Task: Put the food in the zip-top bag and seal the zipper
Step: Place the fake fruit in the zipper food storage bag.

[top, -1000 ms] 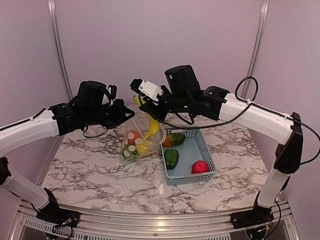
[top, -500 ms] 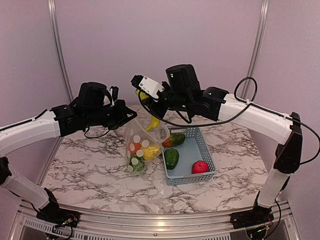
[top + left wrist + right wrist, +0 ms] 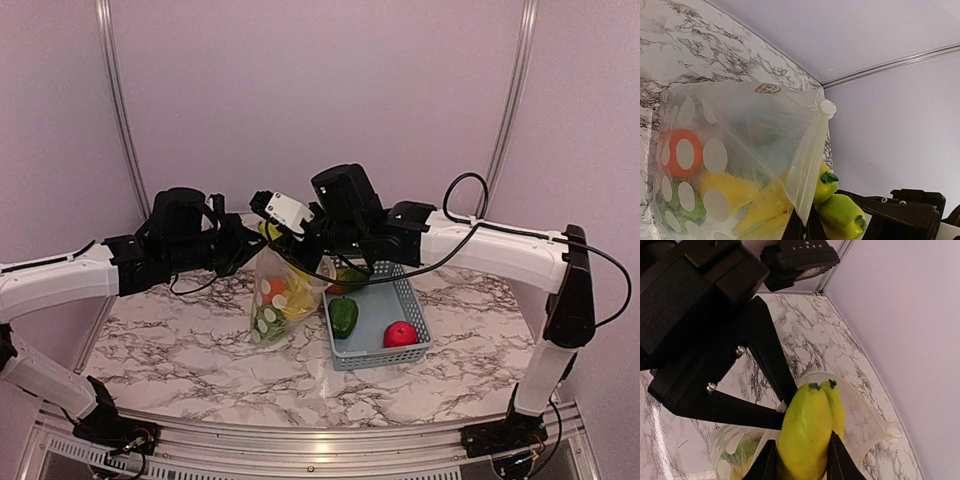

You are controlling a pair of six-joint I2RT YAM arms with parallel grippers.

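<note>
The clear zip-top bag [image 3: 281, 298] with white dots hangs from my left gripper [image 3: 243, 252], which is shut on its mouth edge. The bag [image 3: 745, 135] holds an orange piece [image 3: 671, 150], a yellow piece [image 3: 726, 187] and a green piece [image 3: 687, 212]. The zipper [image 3: 813, 155] runs along the held edge. My right gripper [image 3: 272, 236] is shut on the yellow banana [image 3: 807, 432] and holds it right at the open bag mouth [image 3: 879, 421], beside my left gripper's fingers [image 3: 747, 407]. The banana [image 3: 841, 215] also shows next to the bag edge.
A light-blue slotted basket [image 3: 411, 300] stands right of the bag. It holds a green pepper [image 3: 343, 316], a pinkish-red apple [image 3: 400, 334] and a dark green and orange piece [image 3: 349, 279]. The marble table [image 3: 180, 350] ends near the arm bases.
My right gripper has moved left and down with the banana to the bag mouth. The bag has shifted slightly lower and to the right in my left gripper.
</note>
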